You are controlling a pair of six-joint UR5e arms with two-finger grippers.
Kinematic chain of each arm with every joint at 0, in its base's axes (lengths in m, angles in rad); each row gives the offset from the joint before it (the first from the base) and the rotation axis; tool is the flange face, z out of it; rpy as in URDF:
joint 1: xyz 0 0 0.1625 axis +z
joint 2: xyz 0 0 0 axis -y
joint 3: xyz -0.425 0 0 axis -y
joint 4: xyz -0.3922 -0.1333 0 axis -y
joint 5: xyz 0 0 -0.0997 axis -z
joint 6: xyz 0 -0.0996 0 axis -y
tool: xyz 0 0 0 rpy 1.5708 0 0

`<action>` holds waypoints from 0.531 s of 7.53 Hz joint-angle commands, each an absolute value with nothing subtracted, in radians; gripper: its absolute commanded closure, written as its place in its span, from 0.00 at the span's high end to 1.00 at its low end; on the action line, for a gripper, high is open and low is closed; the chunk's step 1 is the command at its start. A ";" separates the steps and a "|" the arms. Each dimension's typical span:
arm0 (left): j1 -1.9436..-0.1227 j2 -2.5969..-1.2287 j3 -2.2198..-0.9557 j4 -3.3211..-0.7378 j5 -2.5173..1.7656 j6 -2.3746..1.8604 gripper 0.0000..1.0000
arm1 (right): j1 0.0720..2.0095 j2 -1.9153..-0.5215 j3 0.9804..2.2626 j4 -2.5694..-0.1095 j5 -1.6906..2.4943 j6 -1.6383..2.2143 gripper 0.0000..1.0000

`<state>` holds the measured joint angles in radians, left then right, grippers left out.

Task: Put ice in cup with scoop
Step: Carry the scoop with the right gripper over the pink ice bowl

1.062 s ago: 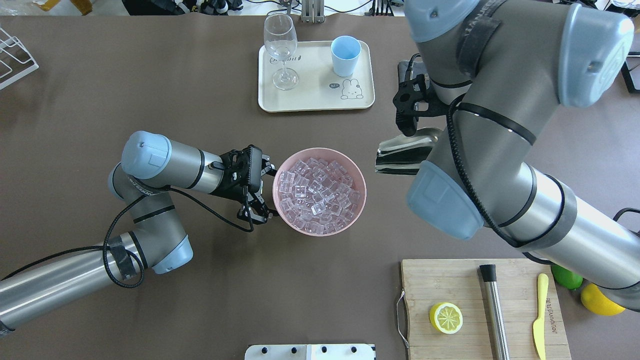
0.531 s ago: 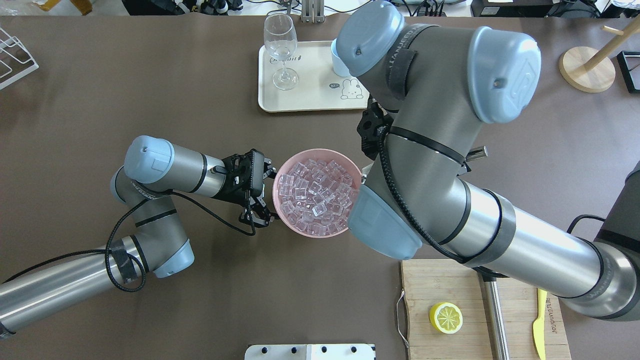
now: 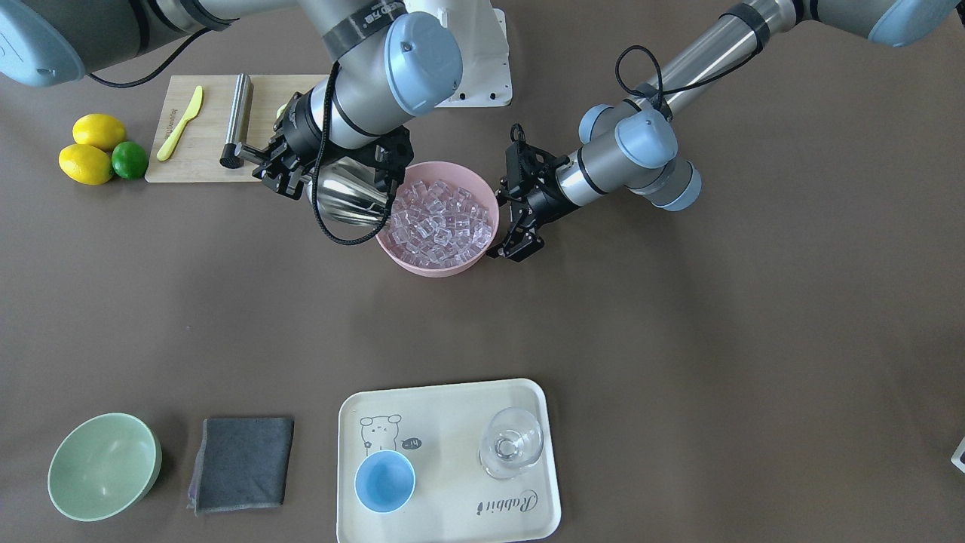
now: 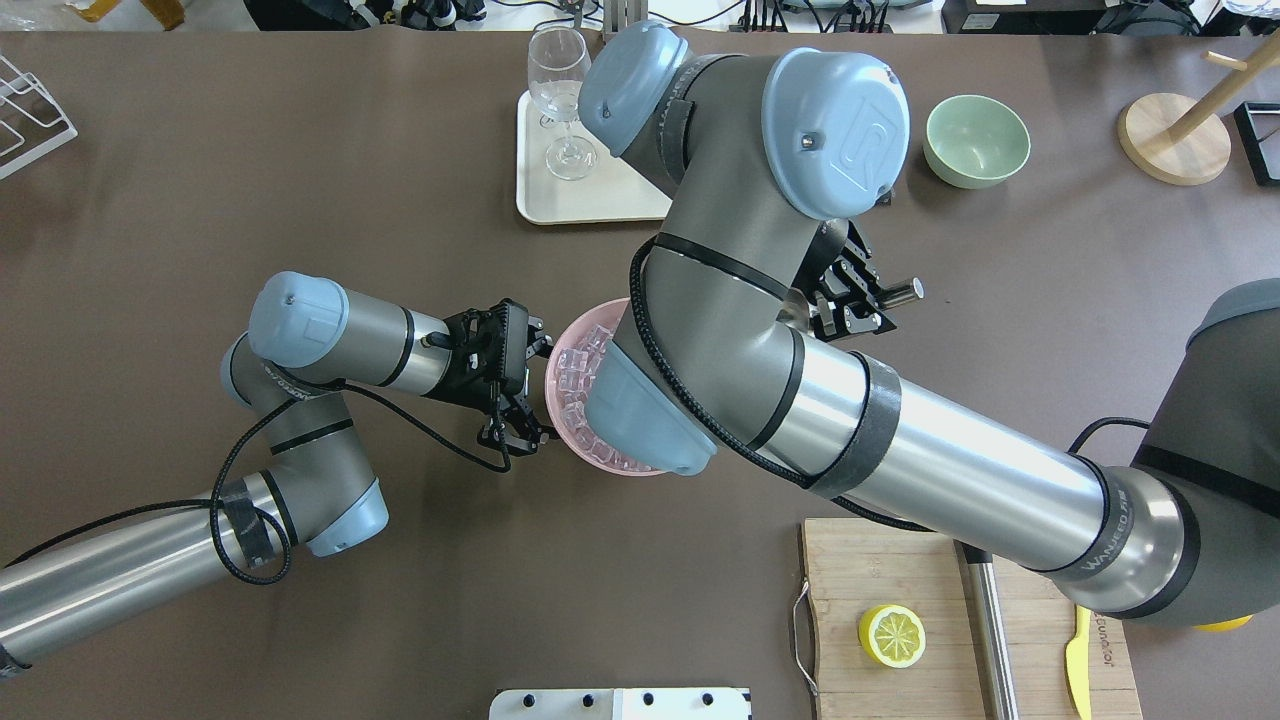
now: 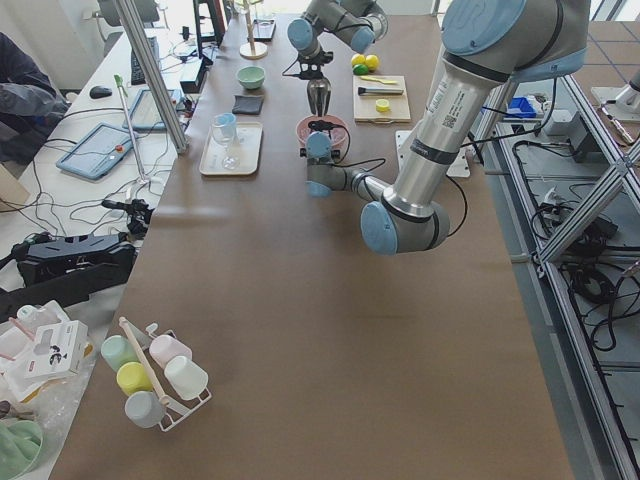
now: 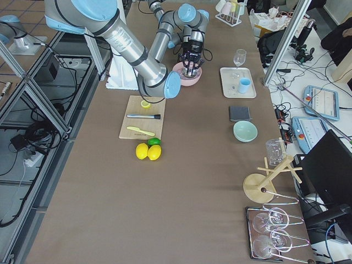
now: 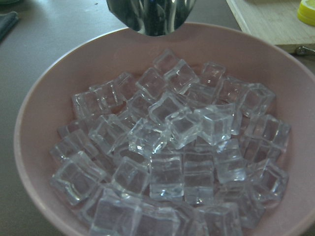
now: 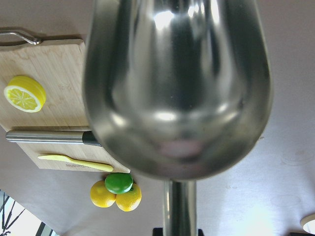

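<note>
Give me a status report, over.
Left tool open beside pink bowl. Right tool shut on scoop, empty, tip at bowl rim above ice. Cup empty on tray; nothing between bowl and cup.

ice (image 7: 172,147) clear | bowl (image 7: 98,64) pink | cup (image 3: 384,481) light-blue | scoop (image 8: 177,88) silver | tray (image 3: 452,407) cream

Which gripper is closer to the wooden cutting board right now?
Right. The right gripper, holding the scoop, is over the table on the cutting board's side of the pink bowl. The left gripper is at the bowl's far side, away from the board.
</note>
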<state>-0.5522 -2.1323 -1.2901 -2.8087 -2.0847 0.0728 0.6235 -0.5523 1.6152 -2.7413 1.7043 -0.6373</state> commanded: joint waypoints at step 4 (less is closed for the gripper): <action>-0.552 -2.132 -1.290 -2.809 -2.085 0.075 0.98 | 0.575 -0.515 1.522 -2.743 1.691 -0.574 0.00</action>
<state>-0.5522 -2.1322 -1.2901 -2.8081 -2.0847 0.0737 0.5886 -0.5176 1.5355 -2.7424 1.6969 -0.5901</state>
